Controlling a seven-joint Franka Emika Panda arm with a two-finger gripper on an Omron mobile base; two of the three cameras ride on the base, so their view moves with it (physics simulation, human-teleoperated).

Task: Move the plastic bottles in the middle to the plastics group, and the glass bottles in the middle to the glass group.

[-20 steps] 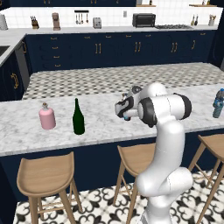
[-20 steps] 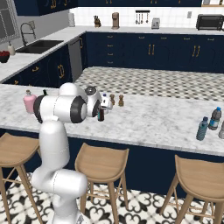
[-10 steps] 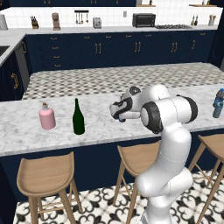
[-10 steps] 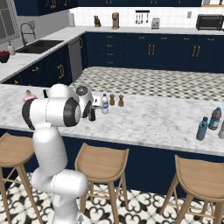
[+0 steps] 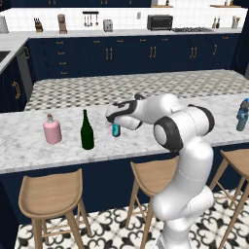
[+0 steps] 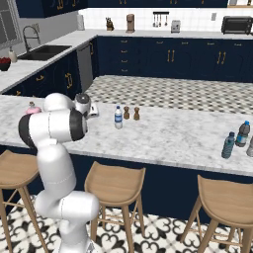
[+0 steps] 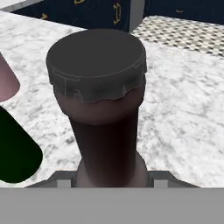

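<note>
Hand view first: the dark bottle (image 7: 98,113) stands right against my camera, its crimped cap (image 7: 96,61) at twelve o'clock and its brown neck running straight down between my fingertips, which show on either side of it. My pincer (image 5: 115,119) is closed narrow on that neck, so I take it I am carrying the glass bottle, long axis upright, blue label (image 5: 115,130) hanging below the grip.

Past the neck, at about eight o'clock in the hand view, sits the dark green shoulder of the wine bottle (image 5: 87,131), and at nine to ten o'clock a sliver of the pink bottle (image 5: 52,131). From the left base view both stand on the marble tabletop (image 5: 29,151), the green one just to the nine o'clock side of my load, the pink one beyond it the same way. That is the direction that counts: the glass group lies at nine o'clock, near, and I judge a short sideways carry and a level lowering will finish this item.

Farther off, in the right base view, the clear bottle with blue label (image 6: 118,117) waits mid-tabletop beside two brown shakers (image 6: 131,113); far at three o'clock stand more bottles (image 6: 235,139).
</note>
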